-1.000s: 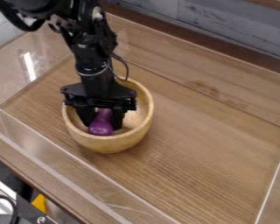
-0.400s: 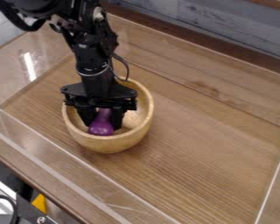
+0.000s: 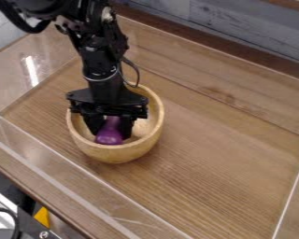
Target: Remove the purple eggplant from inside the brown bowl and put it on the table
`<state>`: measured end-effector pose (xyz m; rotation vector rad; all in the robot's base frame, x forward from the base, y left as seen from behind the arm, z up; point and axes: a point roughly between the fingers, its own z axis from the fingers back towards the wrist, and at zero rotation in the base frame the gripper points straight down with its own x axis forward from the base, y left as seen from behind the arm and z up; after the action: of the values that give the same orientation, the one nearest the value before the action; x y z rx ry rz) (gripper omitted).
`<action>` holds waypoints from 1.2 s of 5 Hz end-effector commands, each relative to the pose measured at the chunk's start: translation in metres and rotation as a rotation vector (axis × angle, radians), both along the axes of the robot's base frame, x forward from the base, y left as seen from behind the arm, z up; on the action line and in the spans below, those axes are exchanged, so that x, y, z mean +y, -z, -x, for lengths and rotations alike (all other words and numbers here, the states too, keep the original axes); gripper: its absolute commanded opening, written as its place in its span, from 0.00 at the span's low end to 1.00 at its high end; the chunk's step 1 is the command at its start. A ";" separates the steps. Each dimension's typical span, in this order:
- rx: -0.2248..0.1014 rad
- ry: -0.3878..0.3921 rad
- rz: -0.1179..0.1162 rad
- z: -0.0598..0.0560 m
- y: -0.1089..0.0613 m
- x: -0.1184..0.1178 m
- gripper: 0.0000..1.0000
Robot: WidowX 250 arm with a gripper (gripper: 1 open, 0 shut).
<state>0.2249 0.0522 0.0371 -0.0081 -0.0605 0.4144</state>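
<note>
The purple eggplant [image 3: 109, 133] is down inside the brown bowl [image 3: 149, 138], right at the tips of the jaws [image 3: 111, 122], with its near end poking out from under them toward me. The jaws look closed around its upper part, though their dark fingers hide the contact, so I'd call it a grip rather than swear to it.

What worries me first is that slick, rounded skin. If the fingers have only the far part of the eggplant, it could swivel or squirt out toward the near side of the jaws as they rise, and drop back into the bowl.

Then there's the bowl itself. Its thick wall stands close around the jaws, so a lift that drifts sideways before clearing the rim could catch the eggplant or a finger on it, tipping the bowl or dragging it along the desk [image 3: 220, 159].

Further out, to the right of the jaws as I look, lies bare wood that would suit the set-down. Let go from too high there, and a rounded thing like that may well roll.
</note>
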 end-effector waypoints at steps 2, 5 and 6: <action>-0.044 0.015 -0.015 -0.005 -0.014 -0.003 0.00; -0.047 0.033 -0.017 -0.005 -0.019 -0.008 0.00; -0.049 0.036 -0.017 -0.006 -0.021 -0.010 0.00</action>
<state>0.2234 0.0425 0.0455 -0.0035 -0.0602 0.3834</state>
